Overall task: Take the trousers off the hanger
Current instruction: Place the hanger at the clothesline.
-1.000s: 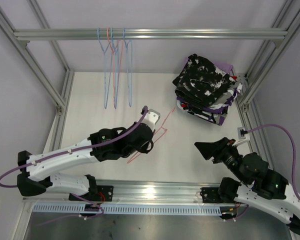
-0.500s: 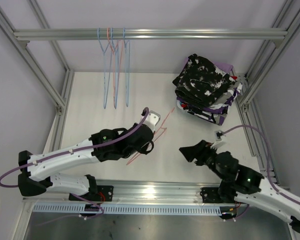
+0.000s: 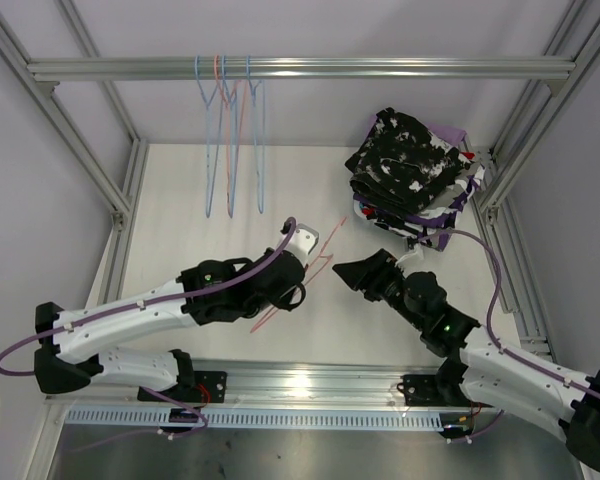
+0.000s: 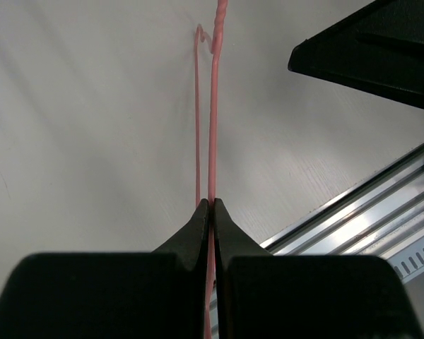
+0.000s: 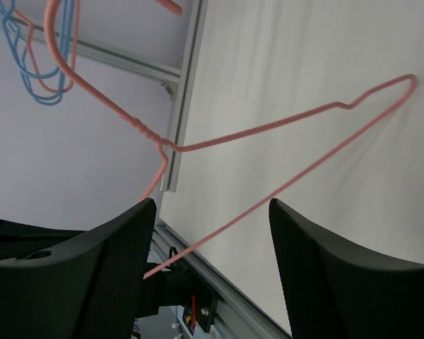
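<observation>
The left gripper [image 4: 211, 205] is pinched tight on the thin pink wire hanger [image 4: 214, 106], holding it bare and tilted over the middle of the desk [image 3: 180, 200], probably to steady it. The right gripper [image 5: 212, 212], jaws wide, faces the hanger's sloping wire. The trousers [image 3: 410, 160] lie in a soft folded stack at the desk's far right corner, with the black, white-blotched pair on top.

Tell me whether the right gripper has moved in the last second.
Yes. The right gripper has swung left, away from the right frame rail, to just below the pile of trousers in the top view, close to the pink hanger.
</observation>
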